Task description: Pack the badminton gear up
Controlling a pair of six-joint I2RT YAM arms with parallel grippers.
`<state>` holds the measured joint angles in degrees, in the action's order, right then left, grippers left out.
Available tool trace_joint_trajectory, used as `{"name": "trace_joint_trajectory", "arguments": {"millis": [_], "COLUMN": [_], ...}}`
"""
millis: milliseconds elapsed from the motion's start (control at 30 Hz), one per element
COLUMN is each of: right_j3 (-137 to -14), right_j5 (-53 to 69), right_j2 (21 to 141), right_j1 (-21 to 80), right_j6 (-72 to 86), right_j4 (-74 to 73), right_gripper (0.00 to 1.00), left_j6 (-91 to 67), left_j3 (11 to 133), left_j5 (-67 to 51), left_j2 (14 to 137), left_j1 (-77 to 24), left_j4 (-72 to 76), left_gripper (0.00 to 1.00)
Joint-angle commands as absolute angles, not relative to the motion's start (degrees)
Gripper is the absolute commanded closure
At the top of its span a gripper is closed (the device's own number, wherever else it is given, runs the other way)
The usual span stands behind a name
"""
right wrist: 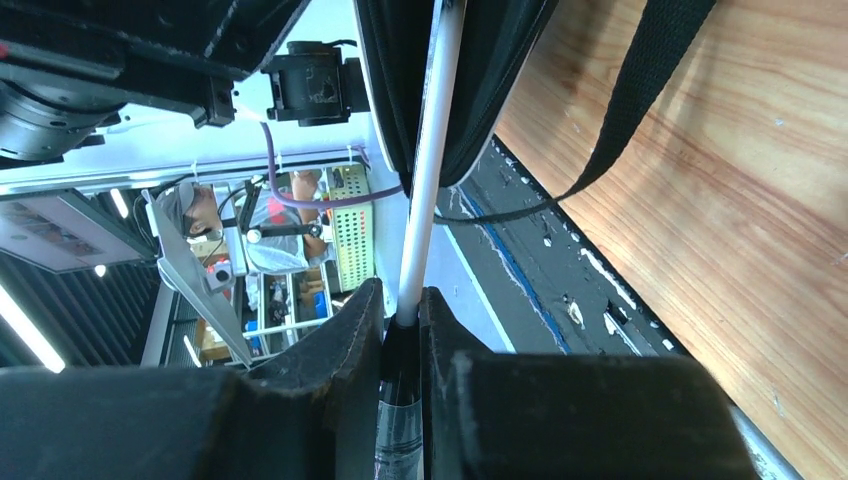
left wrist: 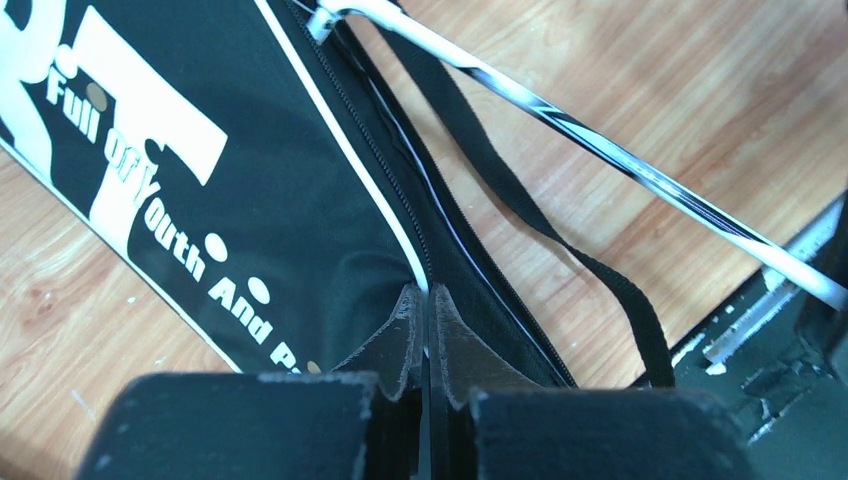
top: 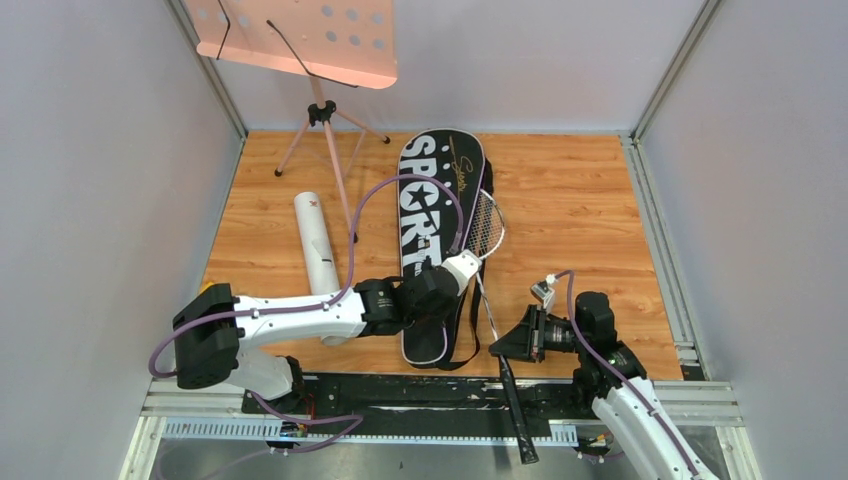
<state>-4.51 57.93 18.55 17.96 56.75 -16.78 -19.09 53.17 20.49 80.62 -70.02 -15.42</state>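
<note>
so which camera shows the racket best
Top external: the racket shows head to handle, held up beside the bag. Left wrist catches only a stretch of its shaft past the bag's edge; right wrist sees just the shaft clamped in the right end effector.

Pink music stand on a wooden counter, with grey walls around.

The pink perforated music stand (top: 300, 40) is in the upper left of the top view, its tripod legs (top: 335, 150) spread on the wood-grain counter (top: 570, 200). Plain grey walls (top: 100, 150) close the left, back and right sides. A metal rail (top: 450, 432) runs along the bottom edge. In the right wrist view, at middle left, a person (right wrist: 200, 205) in a cap is visible far behind.
</note>
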Motion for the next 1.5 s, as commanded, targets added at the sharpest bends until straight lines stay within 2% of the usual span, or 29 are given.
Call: {"name": "trace_joint_trajectory", "arguments": {"millis": [0, 267, 400, 700, 1100, 1467], "right_j3": [-6.92, -8.55, -8.01, -10.86, -13.62, -18.73], "right_j5": [54.87, 45.45, 43.94, 42.65, 28.13, 21.28], "right_j2": [17.55, 23.06, 29.72, 45.04, 57.3, 70.11], "right_j1": [18.3, 18.33, 18.28, 18.34, 18.42, 18.5], "right_j6": [58.46, 60.1, 61.52, 60.93, 61.41, 62.43], "right_j4": [-10.29, -2.43, 7.64, 19.76, 32.01, 39.78], "right_gripper": [1.0, 1.0, 1.0, 1.0, 1.0, 1.0], "left_j6": [-15.68, -17.03, -19.35, -20.52, -27.22, -34.4], "left_j3": [52.29, 49.99, 48.3, 45.82, 41.57, 38.09], "left_j5": [13.7, 5.84, 0.94, -2.05, -6.61, -11.34], "left_j2": [77.16, 75.46, 74.46, 73.06, 70.1, 67.69], "left_j1": [-70.22, -70.4, -70.4, -70.4, -70.4, -70.41], "left_j4": [-8.71, -4.77, -0.5, 1.89, 9.58, 18.0], "left_gripper": [1.0, 1.0, 1.0, 1.0, 1.0, 1.0]}}
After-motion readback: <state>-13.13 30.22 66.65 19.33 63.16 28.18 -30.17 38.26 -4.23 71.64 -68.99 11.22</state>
